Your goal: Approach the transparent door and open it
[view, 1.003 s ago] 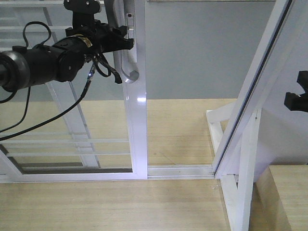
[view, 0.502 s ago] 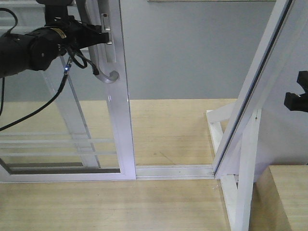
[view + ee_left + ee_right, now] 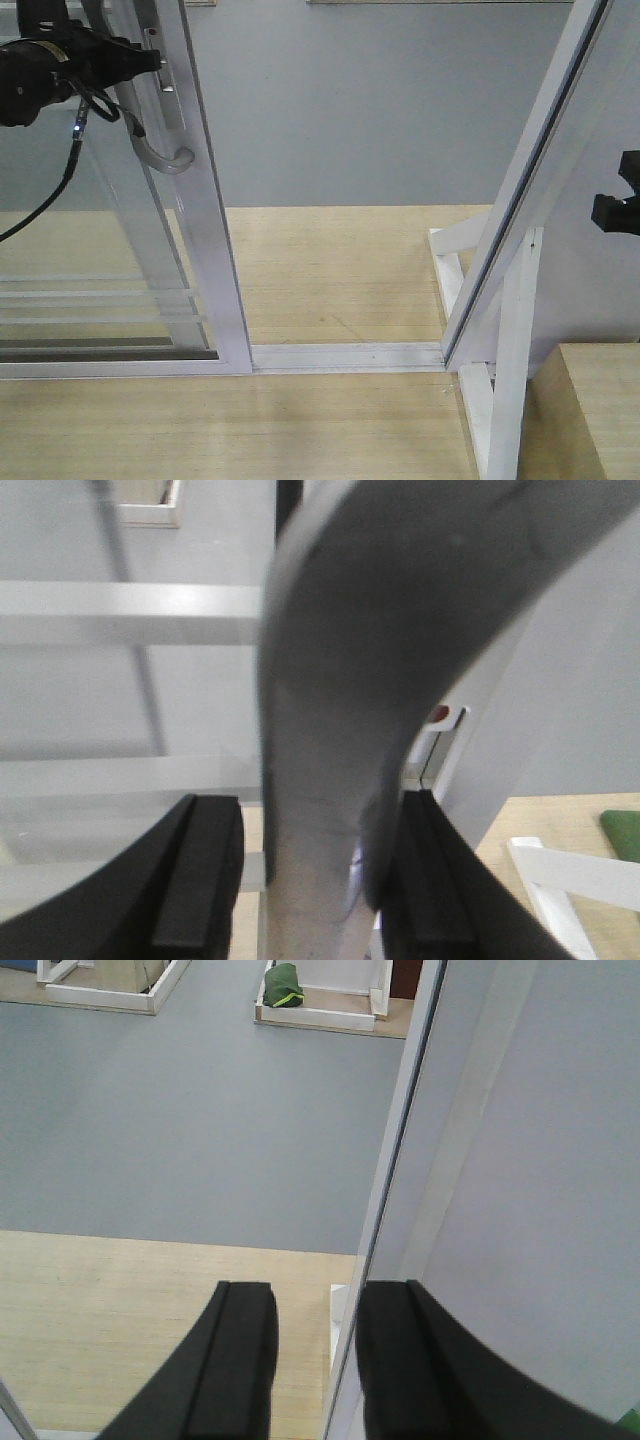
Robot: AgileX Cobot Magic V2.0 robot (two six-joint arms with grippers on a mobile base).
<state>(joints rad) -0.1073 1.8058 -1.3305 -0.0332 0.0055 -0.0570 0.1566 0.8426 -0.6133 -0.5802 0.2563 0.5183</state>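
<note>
Wide gap beside transparent door (image 3: 200,230) edge.

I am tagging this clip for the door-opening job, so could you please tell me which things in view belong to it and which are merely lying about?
Part of the job:
- transparent door
- grey pull handle
- left gripper, closed on that handle

Just lying about:
- fixed white frame
- green object
- right gripper, holding nothing

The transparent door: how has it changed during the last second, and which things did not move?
The transparent door slid left, widening the opening. The left gripper, shut on the grey handle, moved left with it. The right gripper, the slanted white frame and the floor track stayed put.
</note>
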